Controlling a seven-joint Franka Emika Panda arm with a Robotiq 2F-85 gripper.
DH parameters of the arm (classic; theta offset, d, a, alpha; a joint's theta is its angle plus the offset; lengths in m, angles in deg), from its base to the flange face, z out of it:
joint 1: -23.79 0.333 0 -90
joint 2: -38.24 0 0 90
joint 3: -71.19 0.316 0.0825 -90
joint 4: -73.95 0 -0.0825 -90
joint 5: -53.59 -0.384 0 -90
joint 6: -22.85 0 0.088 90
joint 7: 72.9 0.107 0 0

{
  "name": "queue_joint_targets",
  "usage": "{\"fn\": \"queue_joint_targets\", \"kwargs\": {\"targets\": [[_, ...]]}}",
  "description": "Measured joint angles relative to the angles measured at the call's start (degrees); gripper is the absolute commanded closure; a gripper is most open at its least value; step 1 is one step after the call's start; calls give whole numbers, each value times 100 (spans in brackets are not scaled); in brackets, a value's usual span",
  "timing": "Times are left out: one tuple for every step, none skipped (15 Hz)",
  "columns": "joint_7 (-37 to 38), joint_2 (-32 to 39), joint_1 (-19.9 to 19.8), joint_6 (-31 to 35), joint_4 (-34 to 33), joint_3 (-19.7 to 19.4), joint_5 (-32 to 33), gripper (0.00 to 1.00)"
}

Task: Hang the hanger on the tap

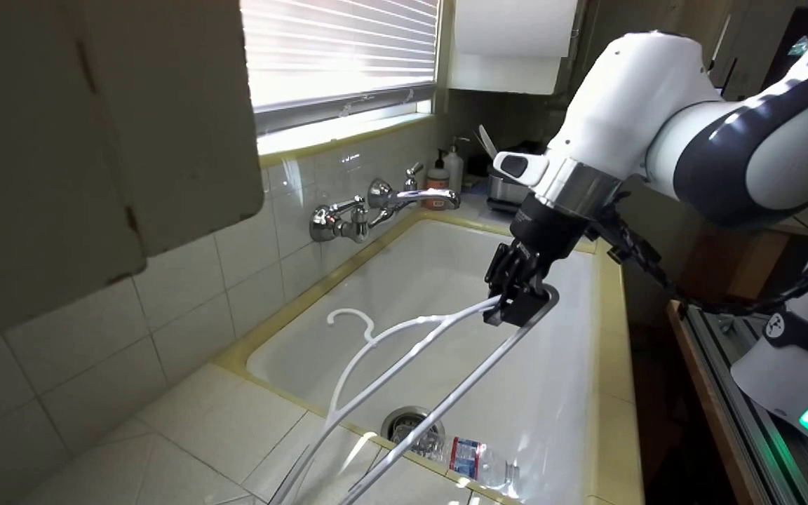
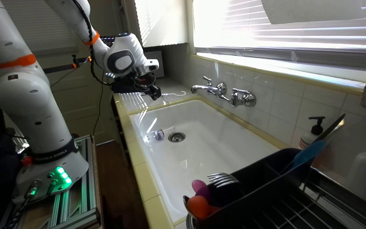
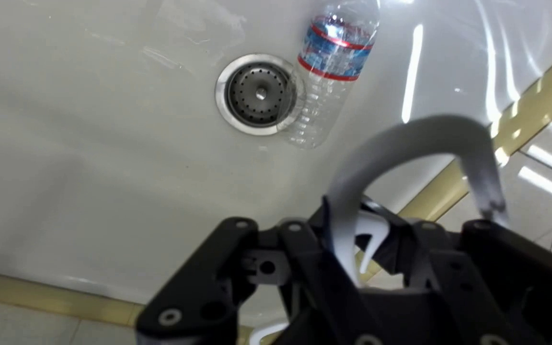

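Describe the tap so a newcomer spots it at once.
Find the white sink, then the tiled wall beside it. The tap juts from there: shiny chrome, two side handles, one slim spout. Unlike the pump bottles nearby, it is fixed to the wall.
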Motion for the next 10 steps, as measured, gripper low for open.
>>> {"fn": "queue_joint_targets", "kwargs": {"targets": [[239, -123, -161, -92, -37, 81, 252, 98], [478, -250, -329, -207, -76, 175, 485, 98], [696, -375, -477, -332, -115, 271, 671, 98], [908, -523, -510, -453, -94, 271, 824, 98], [1106, -688, -495, -564, -30, 249, 952, 98], [1314, -821, -499, -721, -20, 252, 1111, 98], [1512, -934, -498, -899, -45, 257, 1253, 98], [1684, -1043, -494, -1083, -64, 271, 1349, 98], [1833, -1137, -485, -1275, -89, 286, 1421, 98], [1959, -1234, -457, -1468, -90, 288, 1444, 98]]}}
